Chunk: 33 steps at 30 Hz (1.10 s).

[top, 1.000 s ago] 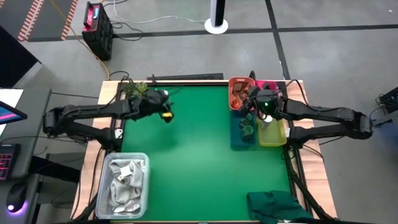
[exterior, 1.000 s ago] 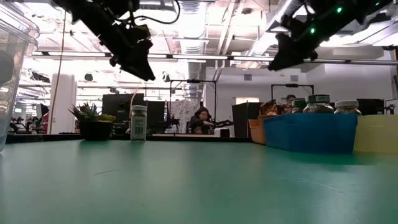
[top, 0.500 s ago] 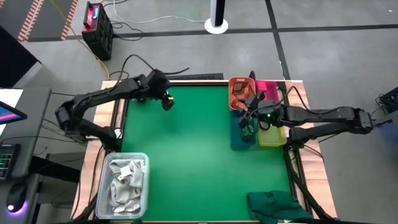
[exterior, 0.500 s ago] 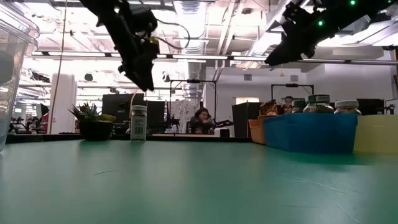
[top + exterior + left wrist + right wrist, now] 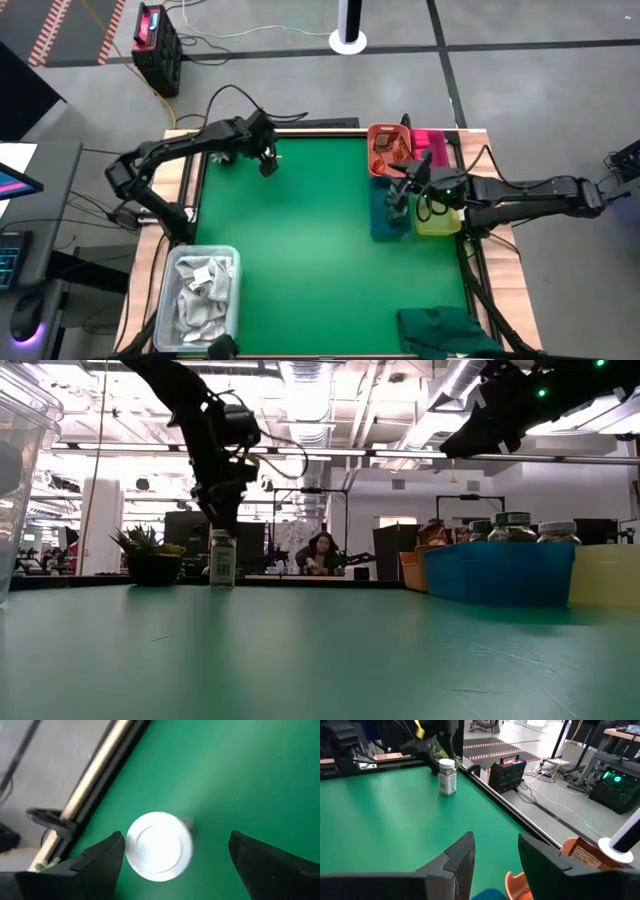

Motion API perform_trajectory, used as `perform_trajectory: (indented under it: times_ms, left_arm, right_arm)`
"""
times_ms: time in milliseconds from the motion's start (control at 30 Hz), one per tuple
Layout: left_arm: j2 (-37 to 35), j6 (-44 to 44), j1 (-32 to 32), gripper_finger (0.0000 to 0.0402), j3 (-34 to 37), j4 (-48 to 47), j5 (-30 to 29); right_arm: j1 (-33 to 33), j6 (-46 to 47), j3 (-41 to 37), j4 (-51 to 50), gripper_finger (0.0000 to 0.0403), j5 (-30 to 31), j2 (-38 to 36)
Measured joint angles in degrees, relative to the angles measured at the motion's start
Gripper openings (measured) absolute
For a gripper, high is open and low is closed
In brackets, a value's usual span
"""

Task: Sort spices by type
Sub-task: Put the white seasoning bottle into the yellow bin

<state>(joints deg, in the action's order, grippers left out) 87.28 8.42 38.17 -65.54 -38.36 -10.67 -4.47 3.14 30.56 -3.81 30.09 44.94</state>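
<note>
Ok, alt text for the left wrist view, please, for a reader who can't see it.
Looking straight down, the open left gripper hangs over a white-capped jar standing on the green table, one dark finger on either side of the round cap. The table's wooden edge runs diagonally behind, with grey floor beyond.

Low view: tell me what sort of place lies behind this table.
Probably an open-plan lab or office workspace: exposed white ceiling ducts with strip lights, dark desk monitors, and a seated person at a desk beyond the green table.
</note>
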Motion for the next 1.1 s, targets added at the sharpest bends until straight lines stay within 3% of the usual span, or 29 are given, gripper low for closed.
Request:
perform_trajectory:
  times_ms: [400, 533, 767, 1100]
  left_arm:
    - [3.48, 2.39, 0.17, 0.0339, -0.02, 0.00, -0.53]
    - [3.46, 3.13, -0.40, 0.0306, -0.02, -0.54, -0.99]
    - [3.31, 2.50, -1.71, 0.0194, -0.04, -1.24, -0.49]
    - [3.20, -0.94, -6.01, 0.0194, -0.09, -3.26, 2.63]
  right_arm:
    - [1.88, -0.83, -0.09, -0.07, 0.0179, -0.02, -0.42]
    - [1.79, -1.46, -0.09, 0.00, 0.0179, -0.02, -0.43]
    - [1.77, -1.68, -0.09, 0.02, 0.0179, -0.02, -0.41]
    - [2.53, -0.46, -0.09, -0.75, 0.0179, -1.67, 0.09]
